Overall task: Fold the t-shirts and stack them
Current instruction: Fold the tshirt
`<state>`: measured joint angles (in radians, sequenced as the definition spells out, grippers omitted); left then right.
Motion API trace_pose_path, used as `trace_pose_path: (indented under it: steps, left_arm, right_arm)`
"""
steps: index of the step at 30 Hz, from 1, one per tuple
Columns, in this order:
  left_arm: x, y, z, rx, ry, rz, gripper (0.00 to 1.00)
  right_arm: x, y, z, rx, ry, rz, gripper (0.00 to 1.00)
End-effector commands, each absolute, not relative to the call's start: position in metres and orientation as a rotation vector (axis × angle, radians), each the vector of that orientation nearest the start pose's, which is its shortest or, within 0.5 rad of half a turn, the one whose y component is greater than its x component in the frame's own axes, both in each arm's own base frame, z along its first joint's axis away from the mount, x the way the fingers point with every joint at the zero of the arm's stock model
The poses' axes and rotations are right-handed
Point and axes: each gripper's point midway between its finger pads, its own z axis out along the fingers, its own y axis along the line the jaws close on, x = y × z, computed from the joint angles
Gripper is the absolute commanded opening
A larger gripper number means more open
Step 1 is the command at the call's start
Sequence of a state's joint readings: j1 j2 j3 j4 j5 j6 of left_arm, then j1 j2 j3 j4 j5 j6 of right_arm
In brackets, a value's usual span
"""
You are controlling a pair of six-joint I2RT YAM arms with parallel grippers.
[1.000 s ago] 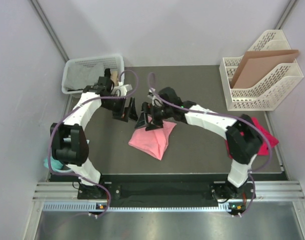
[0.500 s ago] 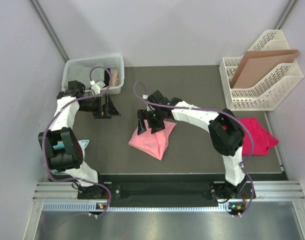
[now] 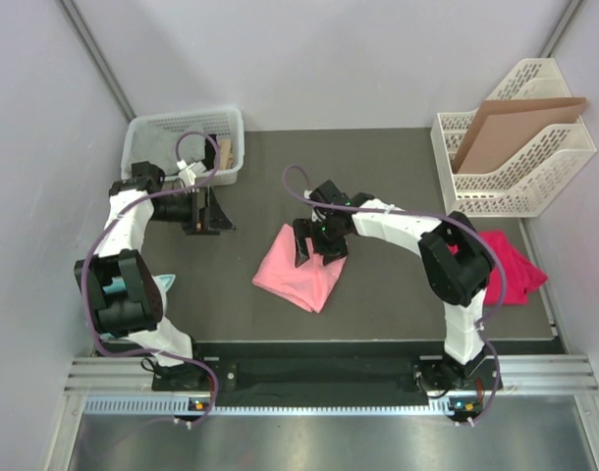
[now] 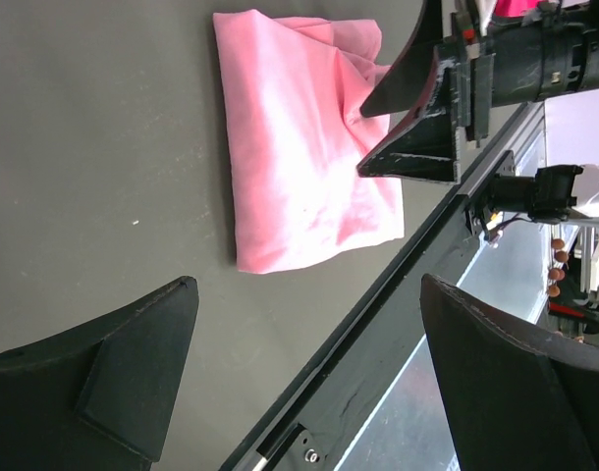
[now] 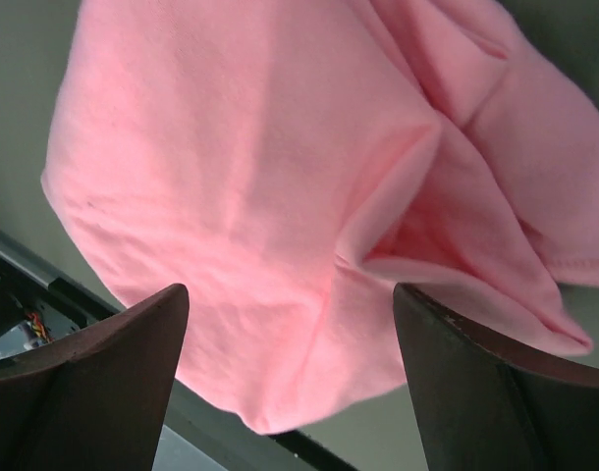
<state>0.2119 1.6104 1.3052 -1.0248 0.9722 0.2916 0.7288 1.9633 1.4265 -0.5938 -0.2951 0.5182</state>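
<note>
The salmon-pink t-shirt lies folded in a rough square on the dark mat, mid-table. My right gripper hovers over its far right part, jaws open; in the right wrist view the pink t-shirt fills the space beyond the open fingers of the right gripper, with a loose fold at the right. The magenta-red t-shirt lies crumpled at the right edge, partly behind the right arm. My left gripper stands open and empty off to the left, near the basket. In its view the left gripper faces the pink t-shirt.
A white basket stands at the back left. A white file rack holding a brown cardboard sheet stands at the back right. Something teal pokes out behind the left arm. Metal rails run along the near table edge.
The left gripper has pulled back from the pink shirt leftward toward the basket. The right gripper shifted a little right over the shirt, which now lies flatter and squarer.
</note>
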Motion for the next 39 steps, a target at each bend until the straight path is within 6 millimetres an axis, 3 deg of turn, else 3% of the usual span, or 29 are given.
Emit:
trace_pose_path:
  steps: [1, 7, 12, 16, 19, 20, 26, 28, 32, 39]
  left_arm:
    - [0.304, -0.078, 0.183, 0.306, 2.375, -1.19, 0.99]
    - [0.308, -0.088, 0.187, 0.358, 2.376, -1.188, 0.99]
    - [0.307, -0.121, 0.186, 0.492, 2.415, -1.137, 0.99]
    - [0.309, -0.147, 0.193, 0.543, 2.369, -1.18, 0.99]
    - [0.312, -0.162, 0.197, 0.502, 2.321, -1.324, 0.99]
    - [0.311, -0.17, 0.195, 0.507, 2.328, -1.354, 0.99]
    - [0.292, -0.202, 0.154, 0.465, 2.448, -1.549, 0.99]
    - [0.287, -0.207, 0.142, 0.463, 2.48, -1.572, 0.99]
    - [0.282, -0.21, 0.138, 0.467, 2.491, -1.591, 0.99]
    - [0.259, -0.214, 0.121, 0.525, 2.573, -1.595, 0.99]
  right_arm:
    - [0.279, 0.331, 0.086, -0.398, 2.742, 0.754, 0.85]
    - [0.276, 0.331, 0.108, -0.363, 2.688, 0.85, 0.86]
    - [0.276, 0.315, 0.123, -0.242, 2.659, 0.848, 0.87]
    - [0.265, 0.354, 0.165, -0.302, 2.513, 1.137, 0.89]
    - [0.268, 0.368, 0.162, -0.308, 2.511, 1.202, 0.9]
    - [0.27, 0.371, 0.151, -0.302, 2.536, 1.198, 0.9]
    - [0.274, 0.38, 0.121, -0.247, 2.537, 1.254, 0.9]
    - [0.275, 0.376, 0.108, -0.248, 2.556, 1.232, 0.9]
    - [0.282, 0.359, 0.081, -0.255, 2.605, 1.144, 0.9]
    - [0.288, 0.313, 0.071, -0.31, 2.638, 0.923, 0.91]
